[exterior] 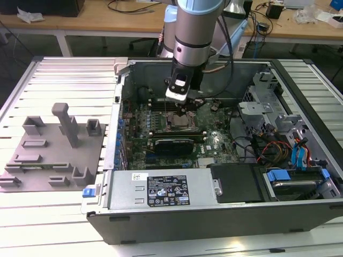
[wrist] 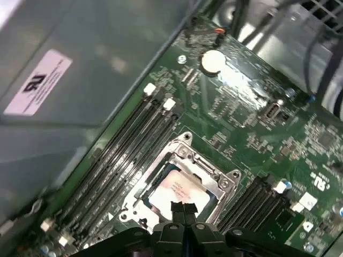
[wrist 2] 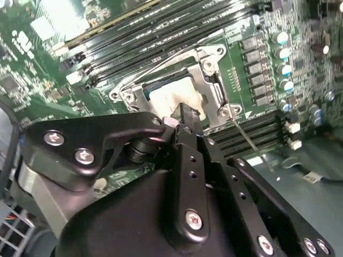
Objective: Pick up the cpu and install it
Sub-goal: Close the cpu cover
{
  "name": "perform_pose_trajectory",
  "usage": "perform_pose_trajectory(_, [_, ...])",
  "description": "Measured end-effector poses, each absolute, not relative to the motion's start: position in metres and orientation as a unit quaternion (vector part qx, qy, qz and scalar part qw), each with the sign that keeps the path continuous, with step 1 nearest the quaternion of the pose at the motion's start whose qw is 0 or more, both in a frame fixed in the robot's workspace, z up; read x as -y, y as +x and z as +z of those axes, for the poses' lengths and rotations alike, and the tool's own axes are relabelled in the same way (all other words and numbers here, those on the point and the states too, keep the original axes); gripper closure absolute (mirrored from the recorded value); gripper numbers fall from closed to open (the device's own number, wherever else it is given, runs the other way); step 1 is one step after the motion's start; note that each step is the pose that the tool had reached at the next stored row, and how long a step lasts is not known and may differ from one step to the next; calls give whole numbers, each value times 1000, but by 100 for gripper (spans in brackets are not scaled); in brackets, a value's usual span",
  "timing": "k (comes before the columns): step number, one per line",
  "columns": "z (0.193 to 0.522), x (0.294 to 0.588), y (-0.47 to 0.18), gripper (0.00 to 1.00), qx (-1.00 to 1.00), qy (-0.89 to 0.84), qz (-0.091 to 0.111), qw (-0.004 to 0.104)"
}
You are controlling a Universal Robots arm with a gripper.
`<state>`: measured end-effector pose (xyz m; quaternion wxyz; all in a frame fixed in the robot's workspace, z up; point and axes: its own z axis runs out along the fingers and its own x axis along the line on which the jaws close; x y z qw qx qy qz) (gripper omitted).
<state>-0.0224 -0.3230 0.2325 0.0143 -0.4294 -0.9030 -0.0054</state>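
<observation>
Jaws were pressed together and empty as I hovered the gripper (wrist: 184, 208) just above the cpu (wrist: 177, 190), which lay flat within the socket frame (wrist: 213, 172), evidently seated and needing no grip.

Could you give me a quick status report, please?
End effector shut, poised over the socket frame. Cpu lying flat inside that frame. No obstruction seen.
</observation>
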Motion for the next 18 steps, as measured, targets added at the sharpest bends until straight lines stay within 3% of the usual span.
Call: perform_pose_trajectory(18, [233,323,-22,89,975,-220,-2,15])
